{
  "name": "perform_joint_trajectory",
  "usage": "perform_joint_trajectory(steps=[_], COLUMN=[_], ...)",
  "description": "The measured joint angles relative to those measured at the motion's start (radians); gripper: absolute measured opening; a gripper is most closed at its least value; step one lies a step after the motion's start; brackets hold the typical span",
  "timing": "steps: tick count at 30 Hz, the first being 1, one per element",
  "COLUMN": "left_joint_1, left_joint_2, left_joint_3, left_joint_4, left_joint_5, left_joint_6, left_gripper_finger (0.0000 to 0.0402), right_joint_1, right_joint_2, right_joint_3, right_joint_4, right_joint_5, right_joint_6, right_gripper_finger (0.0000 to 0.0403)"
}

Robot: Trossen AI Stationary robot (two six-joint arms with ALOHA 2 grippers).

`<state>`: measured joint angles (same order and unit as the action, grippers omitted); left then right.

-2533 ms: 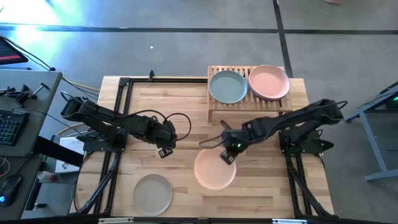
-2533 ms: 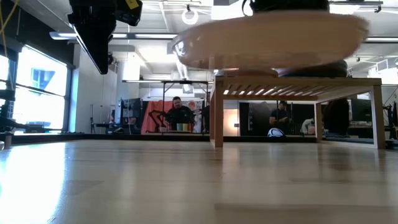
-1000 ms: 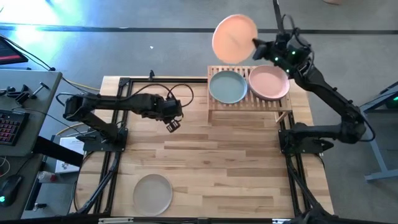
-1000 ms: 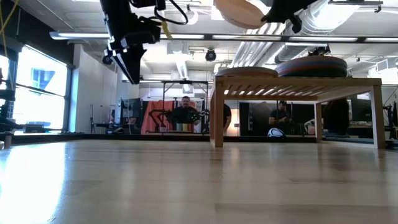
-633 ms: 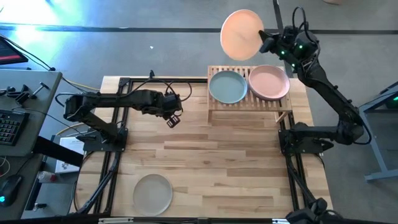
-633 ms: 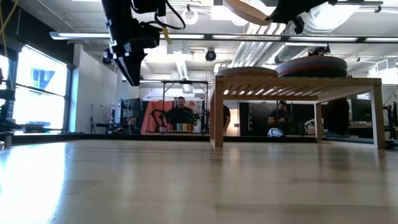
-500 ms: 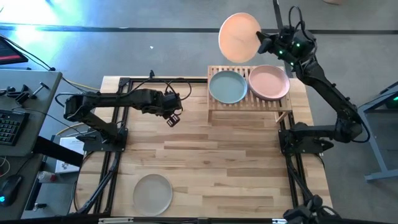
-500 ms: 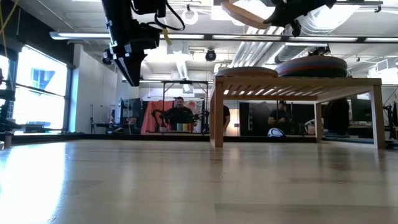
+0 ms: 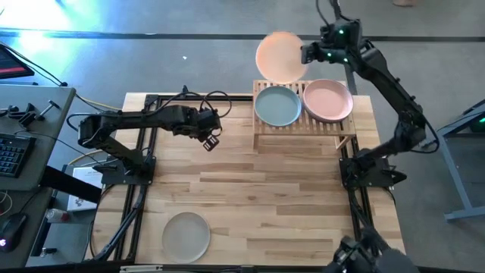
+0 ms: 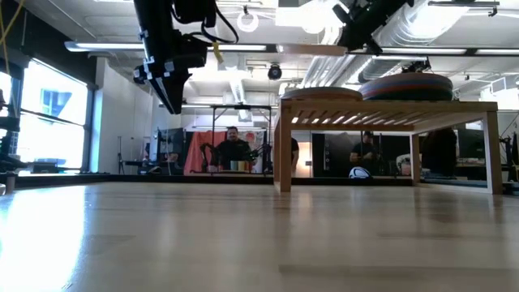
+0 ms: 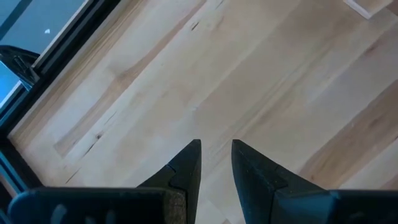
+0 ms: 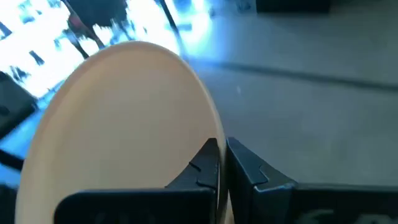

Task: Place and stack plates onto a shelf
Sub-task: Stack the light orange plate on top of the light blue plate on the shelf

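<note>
Desk (image 9: 303, 189), butcher-block, carrying a slatted shelf (image 9: 303, 127) at its far edge, right of centre. Shelf holds a grey-blue plate (image 9: 277, 105) and a pink plate (image 9: 328, 100), side by side. Beige-grey plate (image 9: 186, 236) near the front-left corner. Peach plate (image 9: 282, 56) aloft beyond the far edge, rim clamped in the right claw (image 9: 305, 53). Left claw (image 9: 211, 142), fingers apart and empty, above the desk left of the shelf.

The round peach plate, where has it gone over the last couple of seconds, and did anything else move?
The right gripper, shut on the round peach plate, lifted it from low over the table's front to high above the back edge of the light wooden slat shelf. The left gripper, open and empty, drifted toward the back. The grey-blue plate, pink plate and beige-grey plate stayed put.
</note>
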<state>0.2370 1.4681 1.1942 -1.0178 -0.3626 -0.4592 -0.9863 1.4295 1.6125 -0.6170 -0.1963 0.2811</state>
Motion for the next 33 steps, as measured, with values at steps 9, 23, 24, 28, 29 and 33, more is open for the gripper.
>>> perform_joint_trajectory(steps=[9,23,24,28,29,33], left_joint_1=[0.013,0.012,0.012,0.012,0.012,0.012], left_joint_2=[0.0,0.0,0.0,0.0,0.0,0.0], left_joint_3=[0.0,0.0,0.0,0.0,0.0,0.0], left_joint_4=[0.0,0.0,0.0,0.0,0.0,0.0], left_joint_5=[0.0,0.0,0.0,0.0,0.0,0.0], left_joint_6=[0.0,0.0,0.0,0.0,0.0,0.009], left_gripper_finger=[0.0078,0.0078,0.0078,0.0078,0.0078,0.0078], right_joint_1=[0.011,0.139,0.144,0.15,0.15,0.149], right_joint_2=[0.139,0.221,0.22,0.219,0.219,0.216], right_joint_3=[0.108,0.107,0.107,0.107,0.107,0.107], right_joint_4=[-0.309,-0.416,-0.415,-0.423,-0.434,-0.472], right_joint_5=[-0.058,-0.011,-0.007,0.007,0.023,0.046], right_joint_6=[-0.061,-0.177,-0.177,-0.177,-0.177,-0.176], right_gripper_finger=[0.0,0.0,0.0,0.0,0.0,0.0])
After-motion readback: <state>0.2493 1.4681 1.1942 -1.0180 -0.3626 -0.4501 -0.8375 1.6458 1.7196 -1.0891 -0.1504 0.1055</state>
